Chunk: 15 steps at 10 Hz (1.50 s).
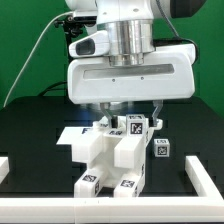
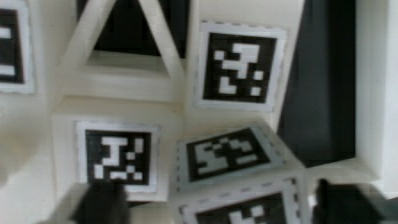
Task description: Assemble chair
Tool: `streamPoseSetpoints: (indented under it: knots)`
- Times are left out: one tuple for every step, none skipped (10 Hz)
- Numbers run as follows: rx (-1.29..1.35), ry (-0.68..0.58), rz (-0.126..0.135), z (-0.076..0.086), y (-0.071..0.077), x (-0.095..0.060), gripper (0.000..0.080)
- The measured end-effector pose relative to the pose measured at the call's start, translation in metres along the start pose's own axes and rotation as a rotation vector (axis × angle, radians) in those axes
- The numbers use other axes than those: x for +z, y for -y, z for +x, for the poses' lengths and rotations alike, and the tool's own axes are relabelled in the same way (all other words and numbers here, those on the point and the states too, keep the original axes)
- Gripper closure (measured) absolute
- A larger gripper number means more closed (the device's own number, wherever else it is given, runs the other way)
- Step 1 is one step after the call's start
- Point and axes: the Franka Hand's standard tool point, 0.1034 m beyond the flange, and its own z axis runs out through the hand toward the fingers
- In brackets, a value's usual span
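The chair's white blocky parts [image 1: 110, 160] stand bunched at the table's middle, with black-and-white tags on their tops and fronts. My gripper [image 1: 128, 114] hangs straight down over the rear of that cluster, its fingers reaching the top parts. In the wrist view the gripper [image 2: 222, 206] has its two dark fingertips [image 2: 100, 206] wide apart, and a tilted tagged chair part [image 2: 240, 205] lies between them. A gap shows beside one finger, so the jaws look open around the part. Further tagged faces [image 2: 240, 65] and an X-braced piece [image 2: 134, 45] fill the wrist view.
A small tagged white block [image 1: 160, 150] sits at the cluster's right in the exterior view. A flat white piece [image 1: 72, 134] lies at its left. The thin white border frame [image 1: 203, 182] runs along the right and front of the black table.
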Motion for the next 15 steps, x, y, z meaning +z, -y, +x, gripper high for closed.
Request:
streamPoseSetpoints:
  knots:
    - [0.084, 0.0, 0.002, -0.0001, 0.0003, 0.0, 0.0478]
    - [0.181, 0.0, 0.002, -0.0001, 0.0003, 0.0, 0.0517]
    - [0.214, 0.0, 0.002, -0.0001, 0.0004, 0.0, 0.0517]
    - [0.307, 0.0, 0.003, -0.0001, 0.0005, 0.0, 0.0517]
    - [0.374, 0.001, 0.003, -0.0001, 0.0005, 0.0, 0.0517]
    - [0.437, 0.001, 0.003, -0.0001, 0.0004, 0.0, 0.0517]
    - [0.478, 0.001, 0.003, -0.0001, 0.0004, 0.0, 0.0517]
    - [0.54, 0.001, 0.003, -0.0001, 0.0006, 0.0001, 0.0517]
    - [0.599, 0.001, 0.003, -0.0002, 0.0006, 0.0001, 0.0517]
    - [0.638, 0.001, 0.003, -0.0001, 0.0003, 0.0002, 0.0515]
    - [0.749, 0.004, 0.006, 0.0002, -0.0007, 0.0002, 0.0515]
    - [0.887, 0.007, 0.004, -0.0007, 0.0003, 0.0004, 0.0515]
    - [0.996, 0.009, 0.002, -0.002, 0.003, 0.0007, 0.0515]
    - [1.018, 0.011, 0.006, -0.002, 0.0031, 0.0007, 0.0515]
    - [1.063, 0.012, 0.007, -0.0021, 0.0037, 0.0008, 0.0515]
